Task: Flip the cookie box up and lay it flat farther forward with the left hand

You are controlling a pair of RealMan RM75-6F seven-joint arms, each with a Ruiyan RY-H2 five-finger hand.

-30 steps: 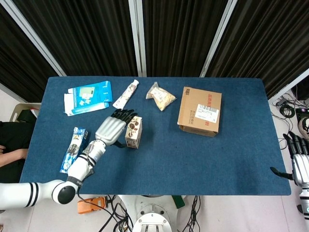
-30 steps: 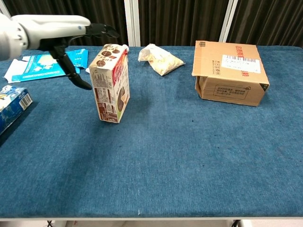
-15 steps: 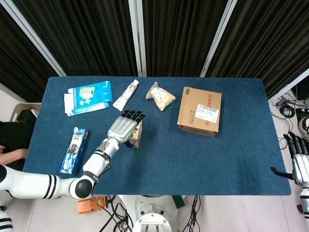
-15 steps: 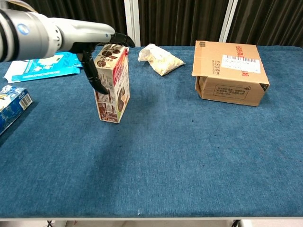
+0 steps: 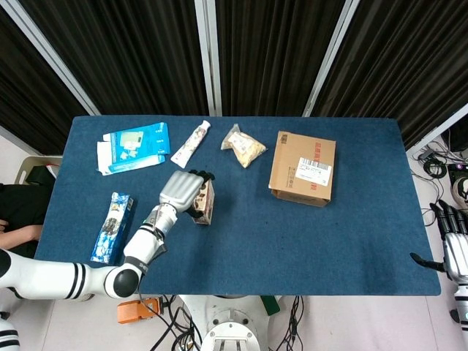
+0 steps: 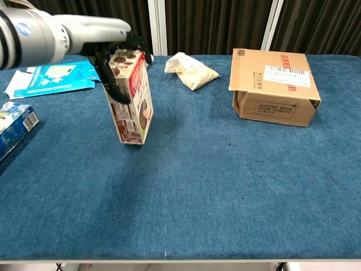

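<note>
The cookie box (image 6: 133, 107), brown and red with cookie pictures, stands on its short end left of the table's middle and leans with its top toward the left. My left hand (image 6: 107, 40) grips its top, fingers curled over the upper edge and thumb down the left face. From the head view the left hand (image 5: 183, 191) covers only part of the cookie box (image 5: 205, 210). My right hand (image 5: 455, 252) hangs off the table's right edge, fingers apart and holding nothing.
A cardboard box (image 6: 273, 84) sits at the right rear, a snack bag (image 6: 190, 70) behind the middle. A white tube (image 5: 191, 142) and a blue-and-white carton (image 5: 134, 146) lie at the back left. A blue packet (image 5: 112, 227) lies near the left edge.
My left hand moved from beside the cookie box onto its top and closed its fingers over it. The box, upright before, now leans to the left.
</note>
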